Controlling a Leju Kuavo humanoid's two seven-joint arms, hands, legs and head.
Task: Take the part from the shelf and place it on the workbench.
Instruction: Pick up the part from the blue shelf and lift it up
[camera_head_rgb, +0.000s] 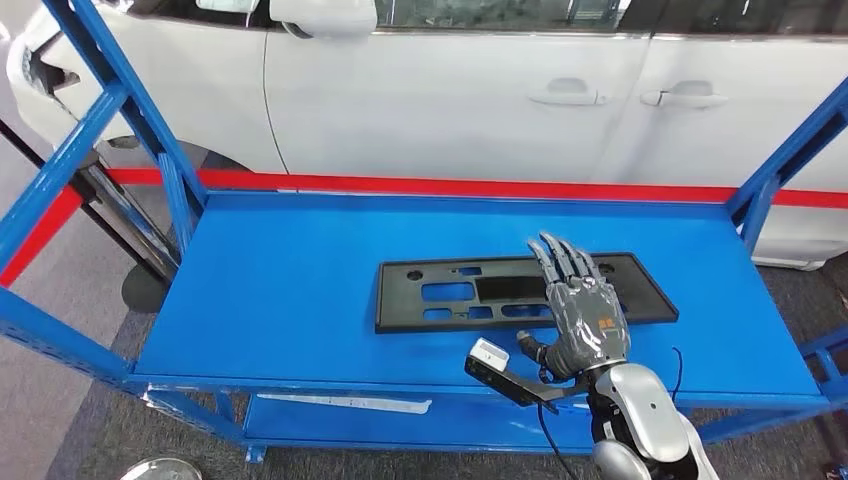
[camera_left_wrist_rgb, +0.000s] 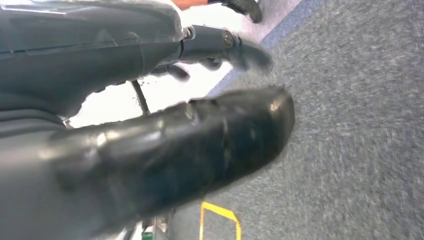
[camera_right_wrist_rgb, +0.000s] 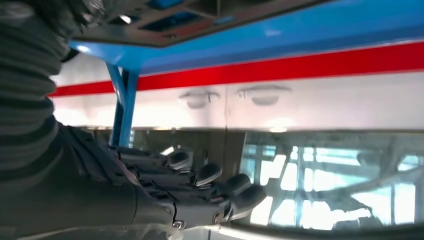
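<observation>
**Q:** Where does the part lie, and how is it oriented?

**A:** The black plate lies flat on the blue shelf, towards the right half of the shelf top. Its long axis runs left to right, roughly parallel to the shelf's front edge, with the left end very slightly nearer the robot. Its cut-outs face upward.

**Q:** What is the state of the right hand?

**A:** The right hand is stretched flat, palm down, fingers extended and slightly spread, pointing away from the robot towards the white car. It is over the plate's right-centre section; whether the fingers touch the plate or hover just above it cannot be told. It grasps nothing. The right wrist view shows the same straight fingers.

**Q:** And the left hand?

**A:** The left hand hangs over grey carpet, blurred; it seems to hold nothing, but its finger spread cannot be told.
</observation>
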